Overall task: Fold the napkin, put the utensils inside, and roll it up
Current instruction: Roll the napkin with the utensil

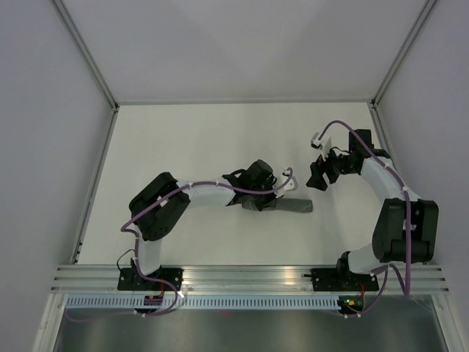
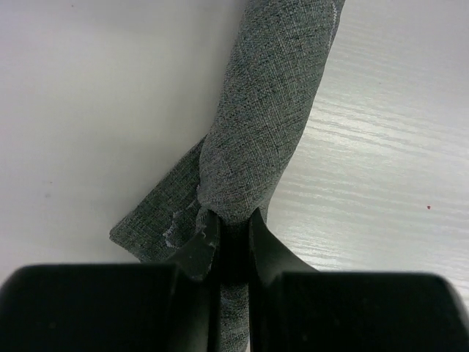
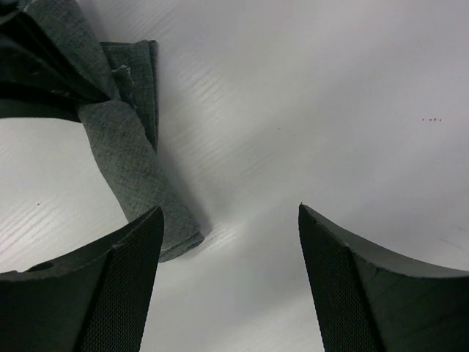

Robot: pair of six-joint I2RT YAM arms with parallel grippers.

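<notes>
Left edge: A metal rail (image 1: 94, 187) is running along the left side of the white table (image 1: 183, 136), and a pale wall is rising just beyond it.
Left arm: The left arm (image 1: 165, 205) is reaching from its base at the near edge toward the middle. A broad strip of bare tabletop is lying between it and the left rail.
Left gripper: The left gripper (image 1: 277, 195) is clamping together on the napkin (image 1: 297, 206) near its middle. In its wrist view the dark fingers (image 2: 201, 246) are pinching the roll between them.
Napkin: It is lying near the middle of the table as a narrow dark grey roll, running left to right in the overhead view. A flat loose corner (image 2: 157, 216) is sticking out beside the pinched part, lying on the table.
Open room: White tabletop is stretching from the roll back to the far wall.
Right gripper: The right gripper (image 1: 316, 180) is hovering near the roll's free right end. Its two fingers (image 3: 124, 286) are standing wide apart, holding nothing, with mostly tabletop showing between them. The roll's end (image 3: 172, 231) is showing just beside one finger.
Right arm: The right arm (image 1: 403, 227) is bending with its elbow close to the table's right side.
Right edge: A metal rail (image 1: 377, 121) is marking the right border, with a pale wall just behind it.
</notes>
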